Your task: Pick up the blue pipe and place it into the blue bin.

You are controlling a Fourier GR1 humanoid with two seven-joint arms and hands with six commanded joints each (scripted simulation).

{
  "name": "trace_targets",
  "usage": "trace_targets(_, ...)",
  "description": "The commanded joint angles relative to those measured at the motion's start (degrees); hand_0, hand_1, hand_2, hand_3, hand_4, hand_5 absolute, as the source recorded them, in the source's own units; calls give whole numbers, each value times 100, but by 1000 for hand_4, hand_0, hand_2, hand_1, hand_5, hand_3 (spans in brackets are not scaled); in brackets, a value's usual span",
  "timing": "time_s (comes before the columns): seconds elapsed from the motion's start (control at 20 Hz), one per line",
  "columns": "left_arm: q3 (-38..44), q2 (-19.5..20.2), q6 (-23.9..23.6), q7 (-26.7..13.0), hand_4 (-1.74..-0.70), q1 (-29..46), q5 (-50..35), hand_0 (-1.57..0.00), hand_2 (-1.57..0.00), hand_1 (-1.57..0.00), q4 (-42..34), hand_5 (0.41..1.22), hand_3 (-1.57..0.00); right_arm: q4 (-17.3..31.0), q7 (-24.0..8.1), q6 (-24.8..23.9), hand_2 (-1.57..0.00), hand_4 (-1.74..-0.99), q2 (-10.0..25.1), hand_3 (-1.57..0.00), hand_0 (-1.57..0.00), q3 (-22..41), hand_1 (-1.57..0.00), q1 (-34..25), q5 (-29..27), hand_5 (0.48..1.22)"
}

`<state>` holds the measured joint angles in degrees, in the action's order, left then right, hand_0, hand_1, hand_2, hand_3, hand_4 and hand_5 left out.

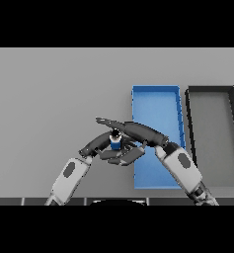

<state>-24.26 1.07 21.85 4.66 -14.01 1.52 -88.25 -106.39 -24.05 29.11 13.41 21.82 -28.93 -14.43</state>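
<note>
Pipe, blue (115, 144): held in left hand, right hand (133, 132) open beside it, at nine o'clock of blue bin (155, 99). Risk judged: slipping onto tabletop (49, 99) if left hand loosened.

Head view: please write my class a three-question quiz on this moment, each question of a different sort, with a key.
1. True or false: the blue pipe already lies inside the blue bin.
2. Which tray stands farthest to the robot's right? A) blue bin B) black tray C) neither
3. Fill in: the pipe sits between the fingers of the ____ hand.

Key
1. False; it is at the bin's left edge, in the left hand.
2. B
3. left
</note>
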Motion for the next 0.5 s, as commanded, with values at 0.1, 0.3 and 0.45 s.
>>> trace_targets(0.1, 121, -46, 4, -122, -1515, -37, 2, -1571, -1571, -1571, 47, 1221, -1571, 306, -7, 153, -249, -1255, -124, -143, -166, 10, -241, -186, -90, 519)
trace_targets(0.3, 92, -157, -19, -298, -1648, 70, 77, -1571, -1544, -1571, 53, 1221, -1207, 456, 106, 169, -986, -1496, -241, -789, -969, 86, -983, -333, 69, 555)
trace_targets(0.45, 187, -157, 91, -257, -1694, -6, 40, -1571, -1557, -1571, 90, 1221, -1307, 570, 353, 132, -1271, -1495, -407, -1139, -1263, 21, -1270, -256, -145, 781)
